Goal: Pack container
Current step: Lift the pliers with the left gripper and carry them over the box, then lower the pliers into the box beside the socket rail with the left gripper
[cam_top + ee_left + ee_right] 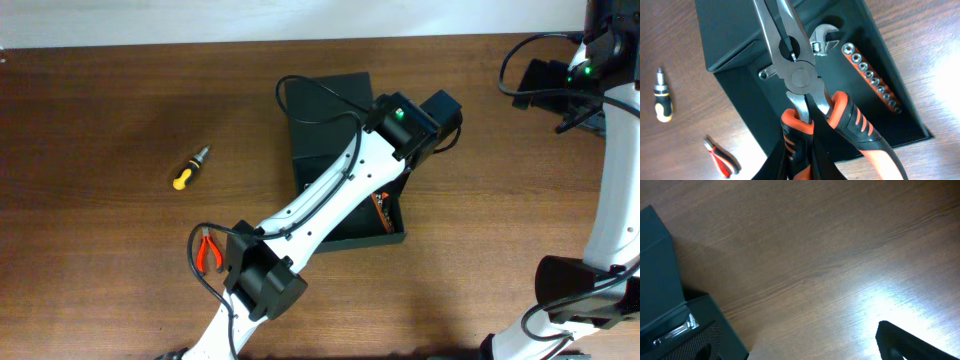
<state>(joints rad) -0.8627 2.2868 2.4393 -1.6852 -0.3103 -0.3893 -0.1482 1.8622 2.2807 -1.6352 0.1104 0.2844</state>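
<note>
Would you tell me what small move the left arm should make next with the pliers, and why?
Probably lower the left gripper a little and release the pliers into the container. Its jaws are shut on the orange handles, and the pliers appear to hang over the open box, where a wrench and a socket rail already lie with bare floor beside them.

free: bench [90,260] far left, front-right | blocked: left arm [330,195] with long-nose pliers [795,65] over container [320,140] | inside: wrench [822,37], socket rail [871,77] | loose: screwdriver [188,170], small pliers [208,250]
</note>
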